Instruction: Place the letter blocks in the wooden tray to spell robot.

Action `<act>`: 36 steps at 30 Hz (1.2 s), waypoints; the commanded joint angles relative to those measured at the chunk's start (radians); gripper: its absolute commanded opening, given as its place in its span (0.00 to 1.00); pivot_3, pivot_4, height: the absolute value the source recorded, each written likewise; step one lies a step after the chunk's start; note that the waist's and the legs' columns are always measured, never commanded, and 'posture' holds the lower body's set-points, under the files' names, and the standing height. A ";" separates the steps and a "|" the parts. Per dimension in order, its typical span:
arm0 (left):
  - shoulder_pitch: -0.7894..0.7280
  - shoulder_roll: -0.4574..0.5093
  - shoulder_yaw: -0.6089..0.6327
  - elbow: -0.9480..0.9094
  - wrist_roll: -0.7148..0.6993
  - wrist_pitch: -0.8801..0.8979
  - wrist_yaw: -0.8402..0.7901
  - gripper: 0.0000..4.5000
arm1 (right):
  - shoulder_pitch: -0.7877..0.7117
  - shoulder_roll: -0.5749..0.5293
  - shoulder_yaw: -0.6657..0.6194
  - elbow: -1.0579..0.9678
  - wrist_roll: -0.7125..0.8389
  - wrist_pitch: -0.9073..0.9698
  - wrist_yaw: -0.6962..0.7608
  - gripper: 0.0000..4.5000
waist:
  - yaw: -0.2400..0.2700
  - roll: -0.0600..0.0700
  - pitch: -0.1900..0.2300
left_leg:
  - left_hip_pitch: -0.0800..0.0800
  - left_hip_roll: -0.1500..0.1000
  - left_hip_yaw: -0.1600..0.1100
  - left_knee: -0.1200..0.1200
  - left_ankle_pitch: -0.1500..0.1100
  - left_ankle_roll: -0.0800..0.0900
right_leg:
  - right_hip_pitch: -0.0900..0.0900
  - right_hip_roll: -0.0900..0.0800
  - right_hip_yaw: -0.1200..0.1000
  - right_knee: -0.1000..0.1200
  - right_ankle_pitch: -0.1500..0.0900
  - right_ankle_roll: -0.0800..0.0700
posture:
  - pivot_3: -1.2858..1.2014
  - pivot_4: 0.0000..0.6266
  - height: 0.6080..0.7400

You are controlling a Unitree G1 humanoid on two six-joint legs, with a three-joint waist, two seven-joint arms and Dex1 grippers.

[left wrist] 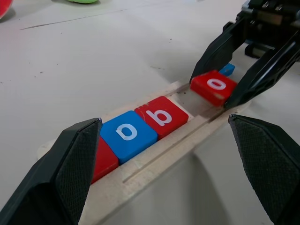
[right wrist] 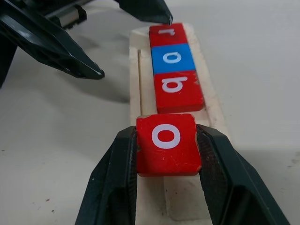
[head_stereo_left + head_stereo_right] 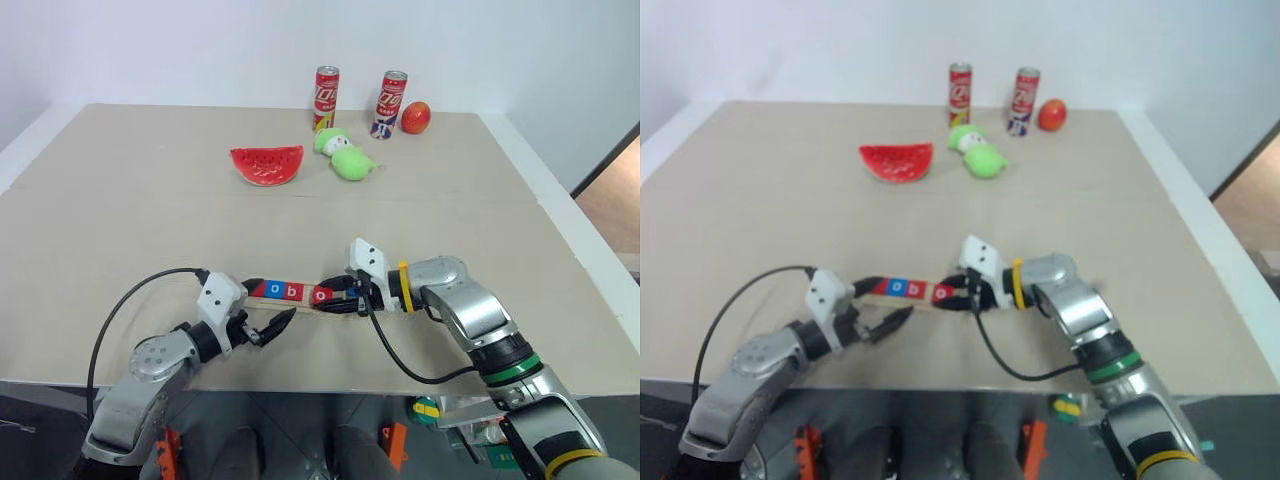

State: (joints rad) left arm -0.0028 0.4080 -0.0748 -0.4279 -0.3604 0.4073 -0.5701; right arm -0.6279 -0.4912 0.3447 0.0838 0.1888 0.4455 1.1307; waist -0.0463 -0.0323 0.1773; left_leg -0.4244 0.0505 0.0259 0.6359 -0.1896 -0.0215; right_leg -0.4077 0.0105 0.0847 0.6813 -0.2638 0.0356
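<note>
— While the left claw [image 3: 278,325] just hangs spread apart at the near end of the long pale wooden tray [image 1: 154,161], which arm is nearer the gap?

— The right one. The right claw [image 2: 166,154] is clenched on a red square tile with a white o [image 2: 166,144], held tilted just over the tray's bare stretch.

— And what is already in the groove?

— Three tiles in a row, touching: a red r tile [image 2: 167,34], a blue o tile [image 2: 172,57], then a red b tile [image 2: 177,90]. The tray's long axis runs across the counter [image 3: 150,220], left arm to right arm.

— So where does the held tile go?

— I'd say down into the groove right beside the b, along that same line. A small blue tile [image 1: 227,70] lies past it, near the right claw; I can't read its letter.
</note>
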 commanded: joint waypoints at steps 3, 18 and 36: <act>0.015 0.002 0.007 -0.057 -0.008 -0.005 0.001 1.00 | -0.055 0.028 0.004 0.055 -0.029 -0.061 0.003 0.27 | 0.000 0.000 0.000 | 0.000 0.001 0.000 0.000 0.000 0.000 | 0.000 0.001 0.000 0.000 0.000 -0.001 | 0.52 0.24 1.00; 0.024 -0.002 0.000 -0.077 -0.014 0.009 0.007 1.00 | -0.079 0.080 0.021 0.131 -0.074 -0.113 0.029 0.27 | 0.000 0.000 0.000 | 0.000 0.001 0.000 0.000 0.000 0.000 | 0.000 0.001 0.000 0.000 0.000 -0.001 | 0.52 0.24 1.00; 0.060 0.089 0.101 -0.089 -0.090 -0.018 -0.096 1.00 | -0.094 0.095 -0.049 0.074 -0.028 -0.039 0.007 0.99 | -0.001 0.000 0.000 | 0.001 0.002 0.000 -0.001 0.000 0.000 | 0.000 0.002 0.000 0.000 0.000 -0.002 | 0.52 0.24 1.00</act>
State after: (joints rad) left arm 0.0508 0.4722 -0.0066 -0.4949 -0.4404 0.4116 -0.6441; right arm -0.7046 -0.3969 0.3442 0.2479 0.1124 0.3620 1.1462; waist -0.0469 -0.0322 0.1773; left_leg -0.4239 0.0524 0.0259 0.6353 -0.1896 -0.0216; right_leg -0.4080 0.0121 0.0843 0.6816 -0.2642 0.0340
